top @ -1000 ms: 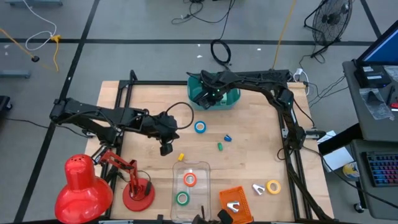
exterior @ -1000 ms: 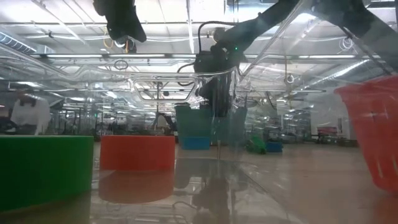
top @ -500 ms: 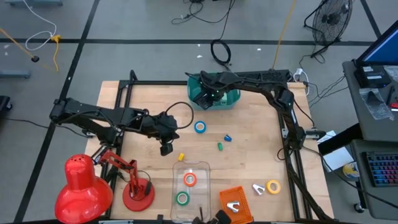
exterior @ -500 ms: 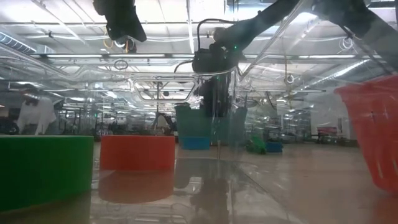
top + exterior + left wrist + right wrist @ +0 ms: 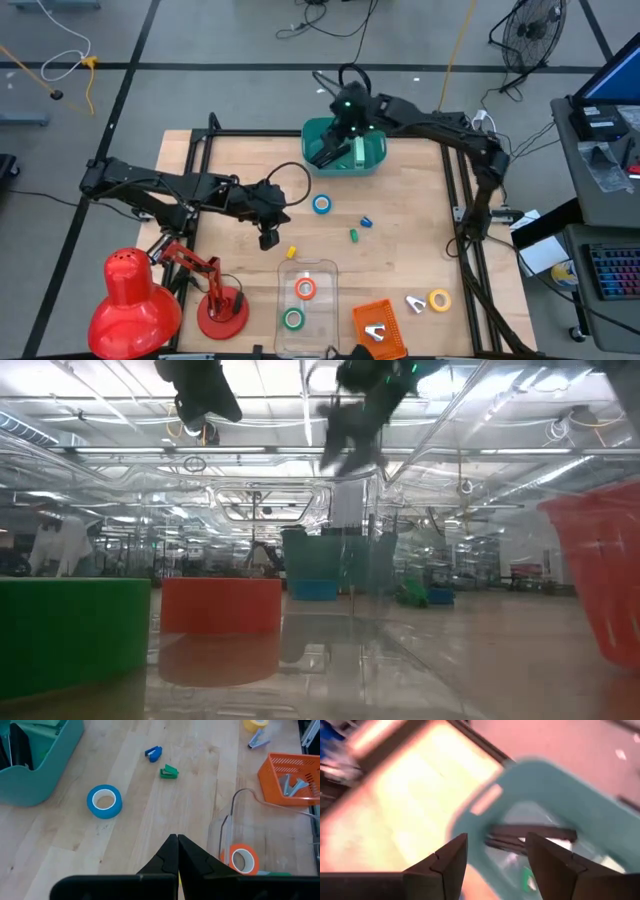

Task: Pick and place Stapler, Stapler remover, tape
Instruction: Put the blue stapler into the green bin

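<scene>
The teal bin [image 5: 345,165] stands at the table's far middle. A dark stapler [image 5: 530,834] lies in it beside a green object [image 5: 358,150]. My right gripper [image 5: 496,842] hangs open above the bin, touching nothing. My left gripper [image 5: 177,842] hovers shut over the table's middle, holding nothing. The blue tape [image 5: 104,801] lies flat on the wood. The orange tape [image 5: 305,289] and green tape [image 5: 292,319] sit in a clear tray [image 5: 325,268]. The yellow tape [image 5: 440,299] lies beside a staple remover [image 5: 415,303] at the near right.
An orange basket [image 5: 375,312] at the near edge holds metal removers. Small blue [image 5: 367,221], green [image 5: 353,235] and yellow [image 5: 291,252] bits lie mid-table. A red lamp [image 5: 130,295] stands at the near left. Black frame rails [image 5: 200,150] run along the table's sides.
My right gripper has risen out of the teal bin, a little toward the far edge, and has tipped closer to level. The dark stapler, which the gripper covered before, now shows lying in the bin.
</scene>
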